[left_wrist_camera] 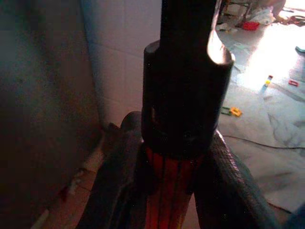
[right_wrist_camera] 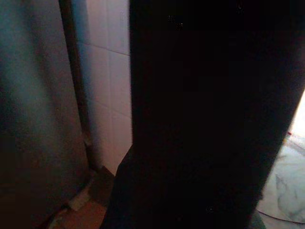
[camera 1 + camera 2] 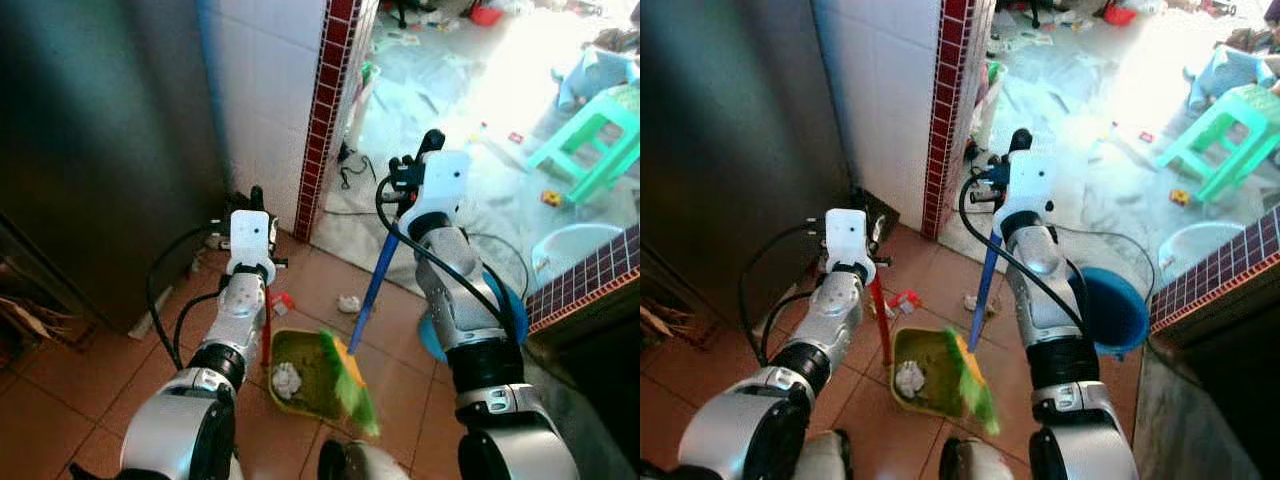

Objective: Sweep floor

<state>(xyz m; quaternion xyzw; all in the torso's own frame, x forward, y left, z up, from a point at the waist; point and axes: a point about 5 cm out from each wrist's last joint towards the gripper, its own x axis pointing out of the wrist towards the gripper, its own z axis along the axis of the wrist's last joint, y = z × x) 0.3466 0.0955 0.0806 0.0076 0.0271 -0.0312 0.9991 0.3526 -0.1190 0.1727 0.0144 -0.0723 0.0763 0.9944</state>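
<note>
Broom (image 3: 372, 290) with blue handle, green bristles low at the dustpan | our right gripper (image 3: 408, 180) is clamped on its handle top | our left gripper (image 1: 167, 167) squeezes the dustpan's red handle (image 3: 880, 318) | yellow-green dustpan (image 3: 920, 372) sits on brown tile floor (image 3: 60, 400), holding a white paper wad (image 3: 286, 379) | another wad (image 3: 348, 304) lies just beyond.

A dark blurred shape (image 2: 205, 114) blocks most of the right wrist view. The green plastic stool (image 3: 598, 140) is cut by the frame's edge, and the pale blue basin is partly hidden by the tiled wall.
</note>
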